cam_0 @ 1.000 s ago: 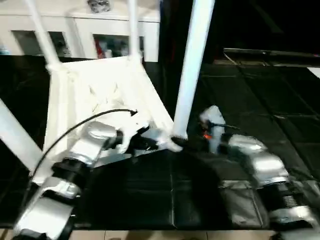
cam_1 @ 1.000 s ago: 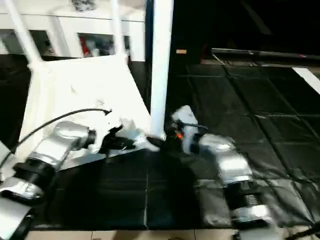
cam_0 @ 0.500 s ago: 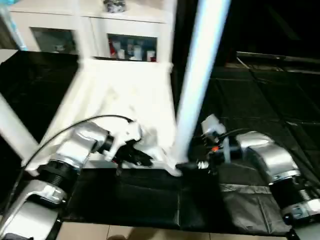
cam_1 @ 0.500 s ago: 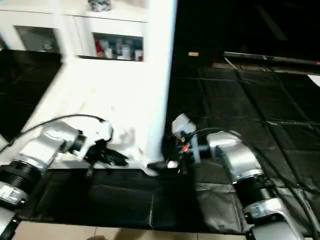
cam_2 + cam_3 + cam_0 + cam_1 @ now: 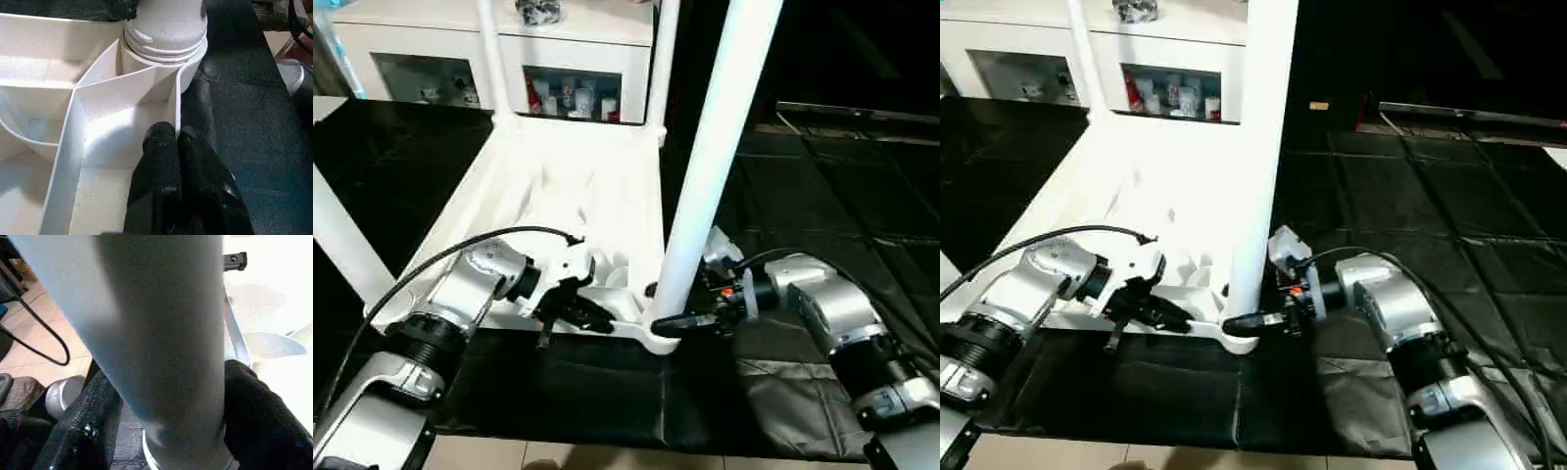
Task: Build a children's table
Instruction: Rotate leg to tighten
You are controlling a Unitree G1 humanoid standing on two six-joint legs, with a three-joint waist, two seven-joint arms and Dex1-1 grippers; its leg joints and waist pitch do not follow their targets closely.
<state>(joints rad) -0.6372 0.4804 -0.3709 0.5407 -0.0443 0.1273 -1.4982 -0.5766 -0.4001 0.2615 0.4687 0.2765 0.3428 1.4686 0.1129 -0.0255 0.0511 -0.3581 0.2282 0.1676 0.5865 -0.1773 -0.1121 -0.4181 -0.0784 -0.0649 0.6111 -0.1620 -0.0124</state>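
The white children's table lies upside down on the black mat, its ribbed top [image 5: 578, 186] facing up. The near-right leg [image 5: 710, 166] stands in its corner socket [image 5: 166, 29]. My right gripper [image 5: 690, 320] is at the foot of this leg, and in the right wrist view its fingers [image 5: 83, 431] are closing on both sides of the tube [image 5: 156, 333]. My left gripper [image 5: 576, 311] sits at the top's near edge, a short way left of that socket. Its fingertips [image 5: 159, 139] are pinched together across the thin rim wall [image 5: 177, 98].
Two more legs [image 5: 489, 49] [image 5: 664, 59] rise at the far corners, and another leg [image 5: 337, 235] slants up at the left. A white cabinet with glass doors [image 5: 568, 88] stands behind. The black mat [image 5: 822, 176] spreads to the right, with tan floor [image 5: 607, 455] in front.
The camera shifted. My right gripper was already at the foot of the near-right leg, and its fingers are still closing around it. The left gripper stayed shut at the rim.
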